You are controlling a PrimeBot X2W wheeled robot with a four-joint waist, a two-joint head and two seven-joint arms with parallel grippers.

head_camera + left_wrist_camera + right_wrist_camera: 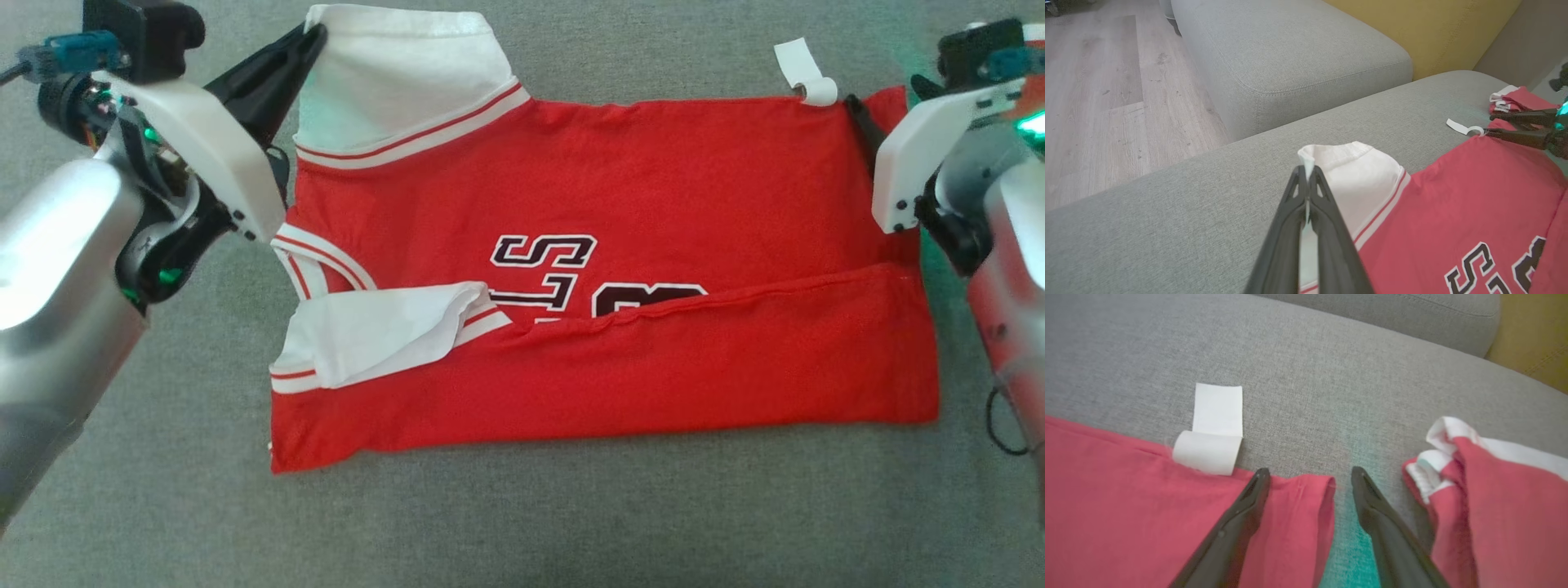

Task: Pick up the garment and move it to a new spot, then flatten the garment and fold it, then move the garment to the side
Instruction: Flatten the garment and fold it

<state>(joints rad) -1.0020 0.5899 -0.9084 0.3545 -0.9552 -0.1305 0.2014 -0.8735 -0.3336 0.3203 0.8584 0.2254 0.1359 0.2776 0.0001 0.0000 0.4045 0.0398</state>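
Observation:
The garment [612, 204] is a red jersey with white sleeves and black letters, lying partly folded on the grey sofa seat [522, 523]. Its near long edge is folded over the letters. My left gripper [314, 33] is shut on the edge of the far white sleeve [1355, 179], and in the left wrist view its tips [1306, 169] pinch the cloth. At the garment's far right corner my right gripper [1310, 475] stands open, its left finger [1249, 506] over the red cloth [1126, 490] and its right finger on the seat. A white tag [1214, 428] sticks out beside it.
A bunched red and white piece of cloth [1494, 490] lies just right of my right gripper. Another grey cushion [1290, 53] and a yellow backrest [1433, 28] stand beyond the seat. Wooden floor [1098, 81] lies past the seat's left end.

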